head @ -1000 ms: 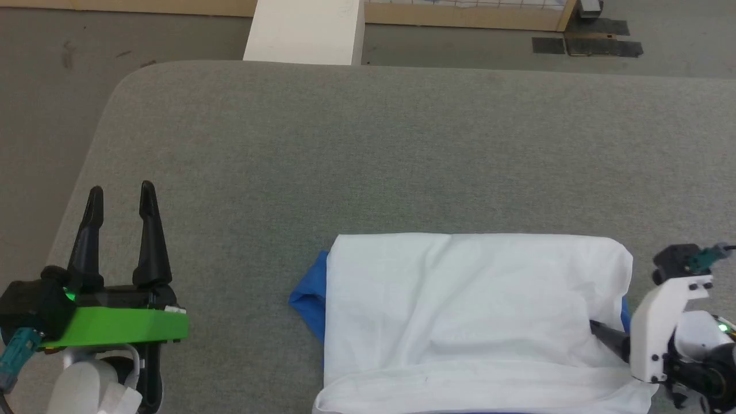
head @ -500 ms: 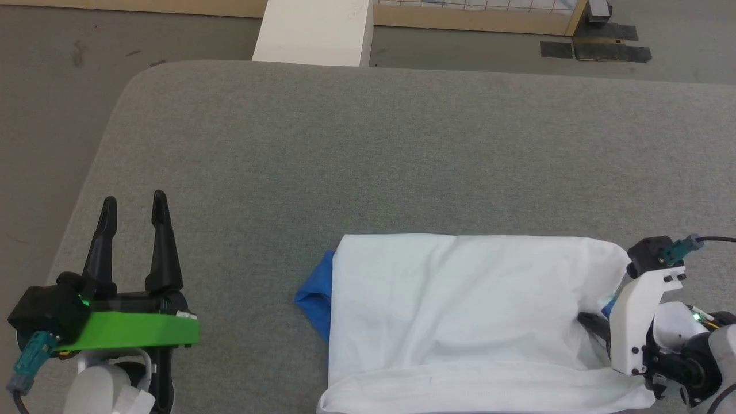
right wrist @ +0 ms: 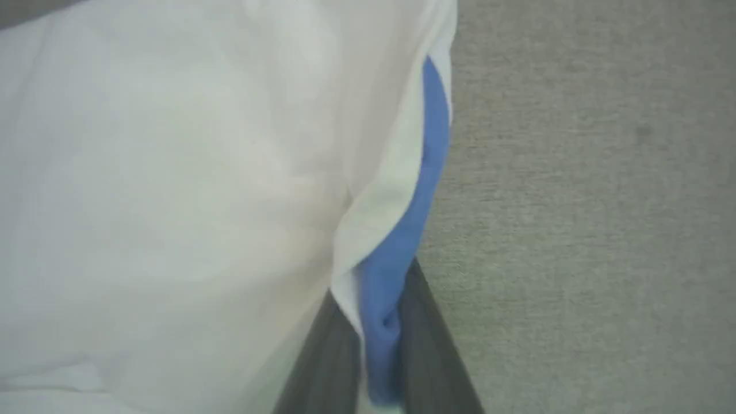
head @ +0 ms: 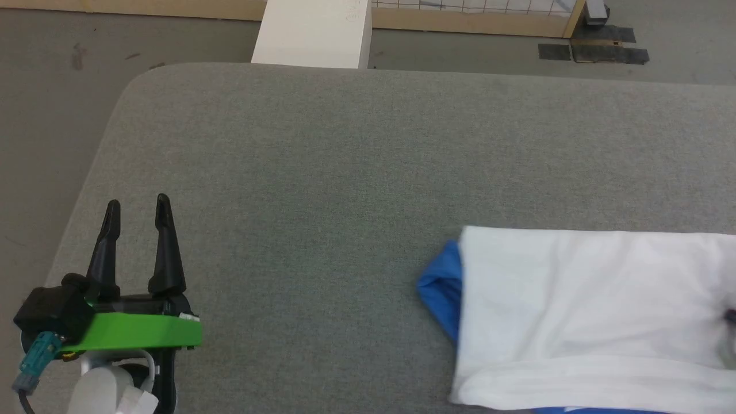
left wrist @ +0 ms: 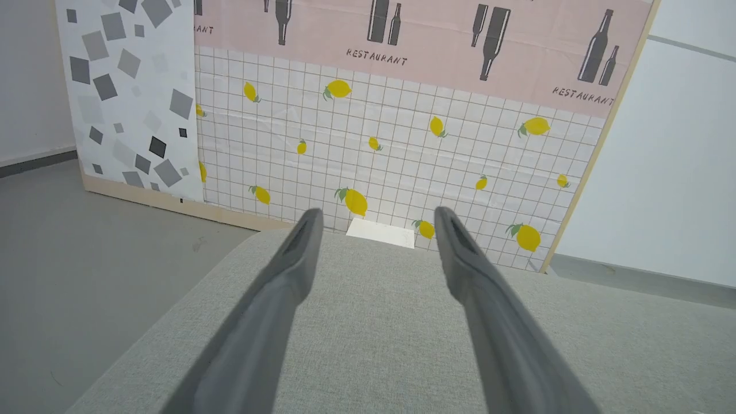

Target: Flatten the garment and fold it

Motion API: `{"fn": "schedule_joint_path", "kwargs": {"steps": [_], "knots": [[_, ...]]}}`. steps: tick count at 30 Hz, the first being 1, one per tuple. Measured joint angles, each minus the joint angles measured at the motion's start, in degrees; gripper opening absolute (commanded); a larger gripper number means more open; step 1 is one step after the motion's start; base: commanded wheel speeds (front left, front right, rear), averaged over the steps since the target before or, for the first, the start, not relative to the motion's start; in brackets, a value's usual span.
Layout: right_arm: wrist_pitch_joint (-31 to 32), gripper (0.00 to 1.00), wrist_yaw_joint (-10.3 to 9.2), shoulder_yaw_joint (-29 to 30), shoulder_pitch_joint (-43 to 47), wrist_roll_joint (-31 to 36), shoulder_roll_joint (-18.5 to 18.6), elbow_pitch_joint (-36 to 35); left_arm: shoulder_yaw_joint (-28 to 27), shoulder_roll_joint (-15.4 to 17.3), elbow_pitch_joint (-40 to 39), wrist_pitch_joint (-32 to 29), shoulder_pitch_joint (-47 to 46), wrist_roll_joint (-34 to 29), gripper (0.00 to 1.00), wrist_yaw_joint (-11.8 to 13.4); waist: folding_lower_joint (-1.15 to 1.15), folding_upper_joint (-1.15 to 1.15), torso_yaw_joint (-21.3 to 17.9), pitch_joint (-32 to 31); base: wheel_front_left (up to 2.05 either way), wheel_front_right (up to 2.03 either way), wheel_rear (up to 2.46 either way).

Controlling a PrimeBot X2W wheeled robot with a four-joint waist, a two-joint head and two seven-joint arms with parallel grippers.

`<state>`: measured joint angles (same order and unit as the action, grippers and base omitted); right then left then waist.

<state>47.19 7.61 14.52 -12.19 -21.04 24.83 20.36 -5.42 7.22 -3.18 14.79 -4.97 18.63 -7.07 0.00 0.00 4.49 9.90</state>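
Spanning the scene, the grey table (head: 345,172) gives a flat, felt-like, round-cornered surface for spreading cloth. The garment (head: 586,299) lies at its near right as a soft white rectangle with shallow wrinkles, a blue fold (head: 440,287) protruding at its left edge. The left gripper (head: 138,204) hovers over the near left, its tapered dark fingers apart and empty, well apart from the cloth. The right gripper (right wrist: 374,322) is clamped on the garment's right edge, pinching white and blue layers together, probably to pull that side

A grey table (head: 345,172) fronts a white block (head: 313,34) and lemon-patterned panel (left wrist: 402,144).
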Motion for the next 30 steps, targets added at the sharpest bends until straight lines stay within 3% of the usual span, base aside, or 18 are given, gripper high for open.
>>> {"fn": "schedule_joint_path", "kwargs": {"steps": [3, 5, 13, 18, 24, 30], "knots": [[1.2, 0.0, -0.01, 3.7, -0.1, 4.8, -1.1, -0.6, 0.1, 0.0, 0.4, 0.0, 0.0, 0.0, 1.0, 0.0, 0.0, 0.0, -0.3, -0.1, 0.0, 0.0, 0.0], [2.9, 0.0, -0.02, 3.0, -0.2, 6.3, -1.9, -2.3, 0.1, 0.0, 0.6, 0.0, 0.0, 0.0, 1.0, 0.0, 0.0, 0.0, -0.5, -0.4, 0.0, 0.0, 0.0], [17.1, 0.0, -0.02, -8.3, -0.1, 3.3, 0.6, -18.1, -1.0, -0.1, 0.3, 0.0, 0.8, 0.0, 1.0, 0.0, 0.0, 0.0, -2.0, -2.2, 0.0, 0.0, 0.0], [21.7, 0.0, -0.02, -13.2, -0.1, 0.0, -1.1, -25.1, -1.0, -0.5, 0.0, 0.0, 1.5, 0.0, 1.0, 0.0, 0.0, 0.0, -2.6, -3.2, 0.0, 0.0, 0.0], [20.8, 0.0, -0.02, -20.9, -1.2, -1.4, -5.3, -25.5, -0.2, -0.6, -0.2, 0.0, 1.5, 0.0, 1.0, 0.0, 0.0, 0.0, -1.5, -3.1, 0.0, 0.0, 0.0], [17.9, 0.0, -0.03, -28.4, -4.3, -1.8, -8.2, -20.8, 0.3, -0.6, 0.0, 0.0, 1.5, 0.2, 1.0, 0.0, 0.0, 0.0, 0.3, -2.6, 0.0, 0.0, 0.0]]}}
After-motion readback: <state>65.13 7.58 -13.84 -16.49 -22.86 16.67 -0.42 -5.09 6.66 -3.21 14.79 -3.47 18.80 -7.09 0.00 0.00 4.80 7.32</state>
